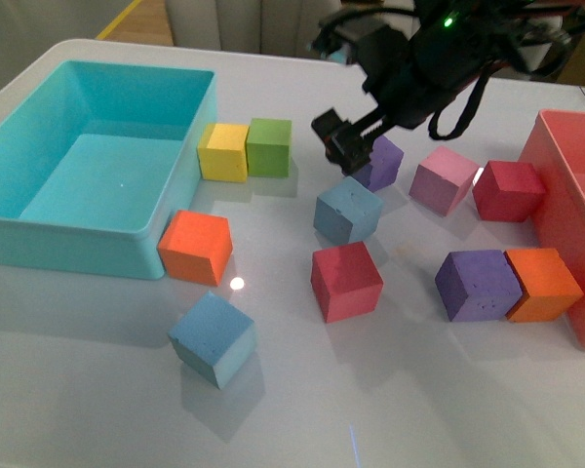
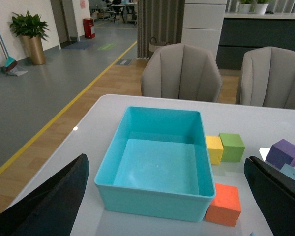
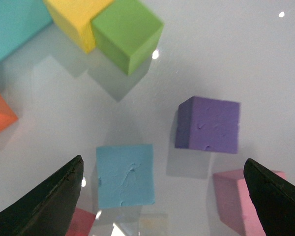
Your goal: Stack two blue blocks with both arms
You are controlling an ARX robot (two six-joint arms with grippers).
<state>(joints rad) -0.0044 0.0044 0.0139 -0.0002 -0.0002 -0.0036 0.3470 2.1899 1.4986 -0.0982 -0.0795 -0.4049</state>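
Observation:
One blue block lies mid-table, and in the right wrist view that same blue block shows from above. The second blue block sits tilted near the table's front. My right gripper hangs open just above and behind the middle block. In its own view the right gripper has its fingers spread wide, with the block nearer one finger and nothing held. My left gripper is open and empty, high up and short of the turquoise bin's near side. The left arm is out of the front view.
A turquoise bin fills the left side and a pink bin stands at the right edge. Around the blocks lie yellow, green, orange, red, purple and pink cubes.

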